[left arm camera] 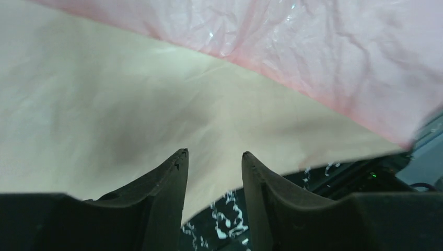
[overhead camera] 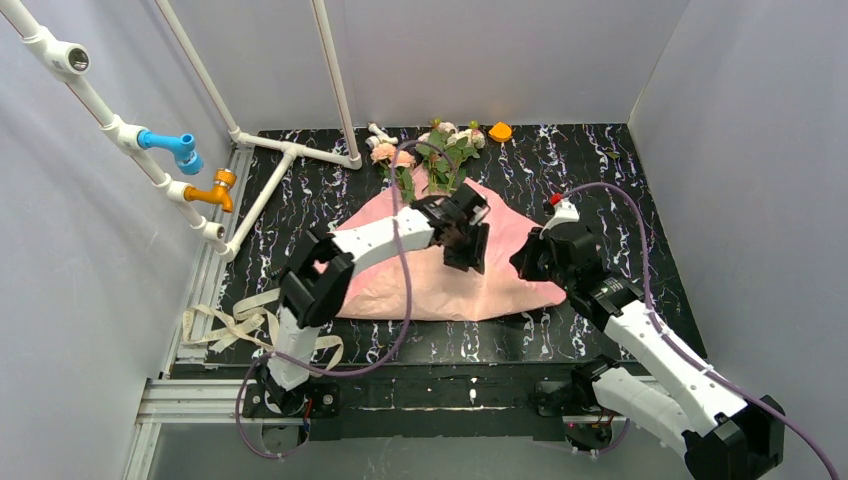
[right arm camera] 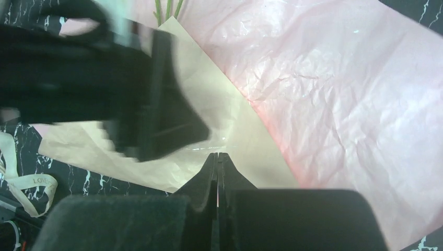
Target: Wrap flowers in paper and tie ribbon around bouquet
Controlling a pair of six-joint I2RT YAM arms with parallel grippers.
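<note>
Paper [overhead camera: 450, 285] lying spread on table [overhead camera: 600, 160], pink face up, one flap showing tan. Flowers [overhead camera: 440, 150] resting at its far corner, stems on the sheet. Left jaws hovering spread over tan flap, gripping nothing. Right jaws pressing together, nothing between. Ribbon [overhead camera: 235, 325] lying at near-left table corner.

flowers [overhead camera: 445, 150]: lower stems hid by L arm [overhead camera: 385, 235] | L arm blurred, R wrist view | ribbon [right arm camera: 34, 181] cut by edge
</note>
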